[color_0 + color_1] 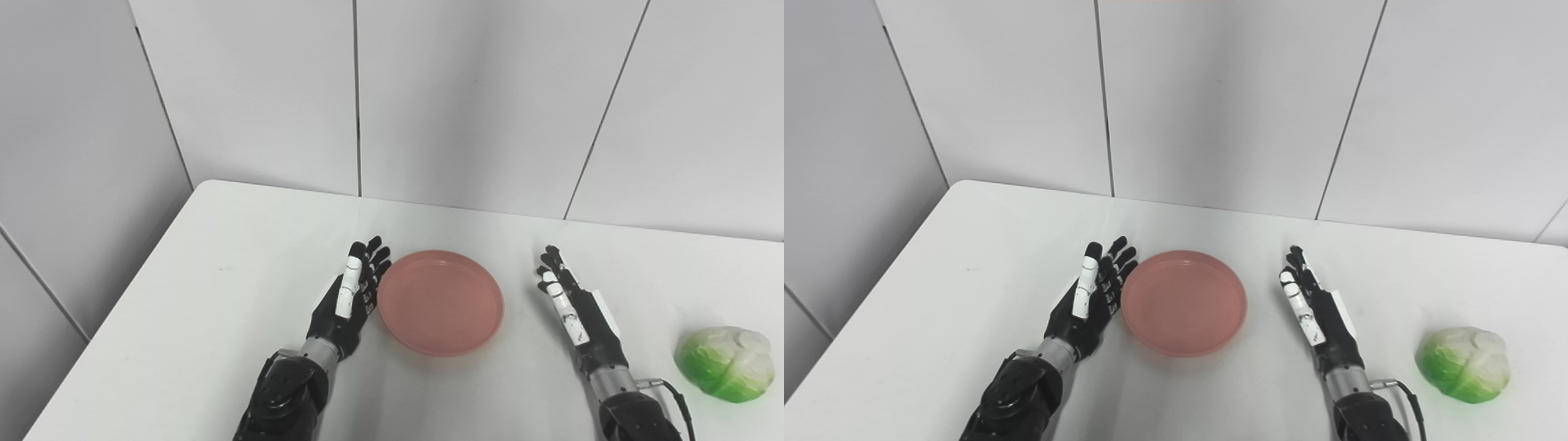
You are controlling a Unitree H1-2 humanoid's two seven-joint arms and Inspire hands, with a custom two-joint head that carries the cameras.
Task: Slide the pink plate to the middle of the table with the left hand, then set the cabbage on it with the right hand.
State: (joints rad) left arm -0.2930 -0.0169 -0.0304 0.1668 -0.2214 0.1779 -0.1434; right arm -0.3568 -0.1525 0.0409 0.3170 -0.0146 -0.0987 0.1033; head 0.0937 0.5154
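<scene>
A round pink plate [441, 301] lies empty near the middle of the white table [233, 257]. My left hand [352, 294] is open, fingers stretched forward, its palm side right against the plate's left rim. My right hand [566, 300] is open and empty, fingers stretched forward, a short way to the right of the plate and apart from it. A green and white cabbage [726, 363] rests on the table at the near right, to the right of my right forearm. The same shows in the right eye view: plate [1183, 301], cabbage [1464, 364].
Grey wall panels [465, 104] stand behind the table's far edge. The table's left edge runs diagonally toward the near left corner. A thin cable [680, 398] loops off my right wrist.
</scene>
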